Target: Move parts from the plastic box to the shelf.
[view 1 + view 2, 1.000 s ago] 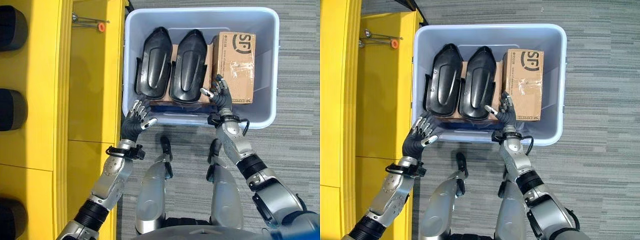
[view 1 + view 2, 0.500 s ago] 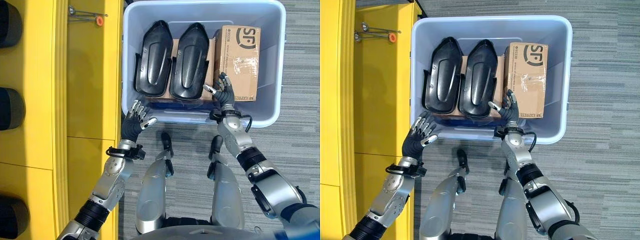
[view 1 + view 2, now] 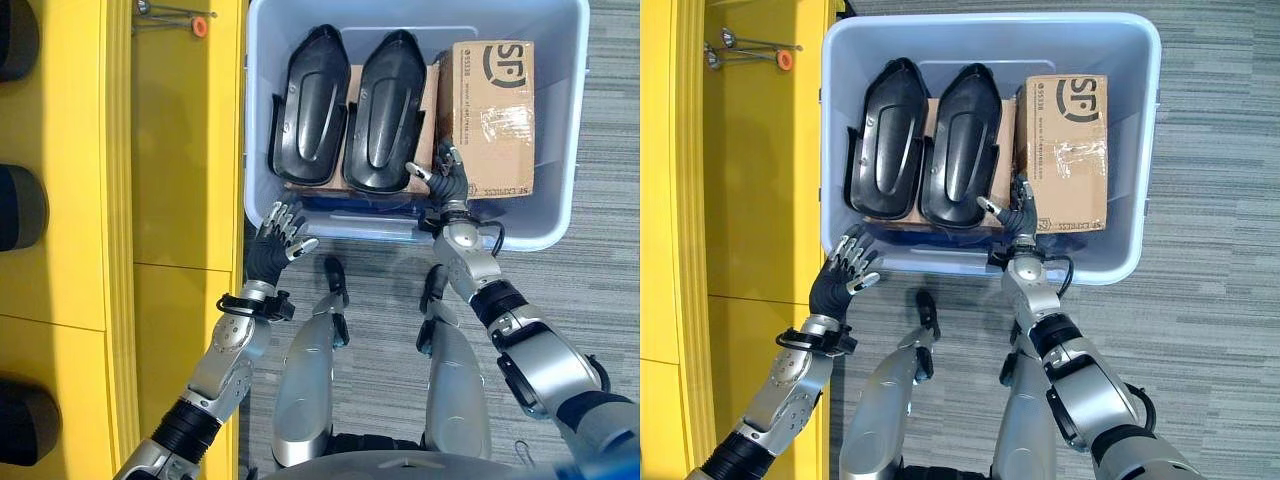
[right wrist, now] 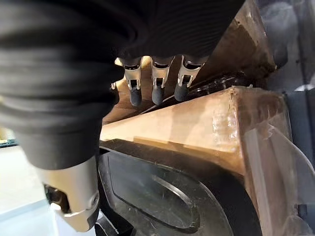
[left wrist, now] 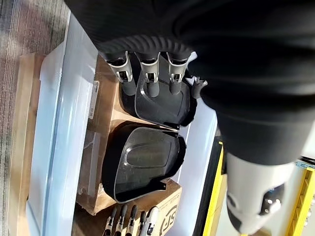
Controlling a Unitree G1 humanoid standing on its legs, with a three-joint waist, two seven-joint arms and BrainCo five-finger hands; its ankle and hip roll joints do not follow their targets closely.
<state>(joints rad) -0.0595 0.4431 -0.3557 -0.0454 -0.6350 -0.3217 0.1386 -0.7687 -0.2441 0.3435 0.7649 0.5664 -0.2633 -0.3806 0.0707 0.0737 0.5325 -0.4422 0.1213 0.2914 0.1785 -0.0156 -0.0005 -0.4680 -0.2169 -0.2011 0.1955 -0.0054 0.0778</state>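
Left eye view looks down into the plastic box on a wooden stand beside the yellow shelf. Inside lie two black moulded parts side by side on flat cardboard, with a brown carton just beside them. The right robot hand reaches over the near rim with fingers spread and grasping nothing, between the nearer black part and the carton. The left robot hand reaches over the box's near left corner, fingers relaxed and empty. The parts look like rigid, hollow plastic shells, so probably light but smooth and apt to slip. Their raised side edges seem the best purchase, one hand on each long side. The carton looks stiff, its taped faces slick; its weight cannot be judged.
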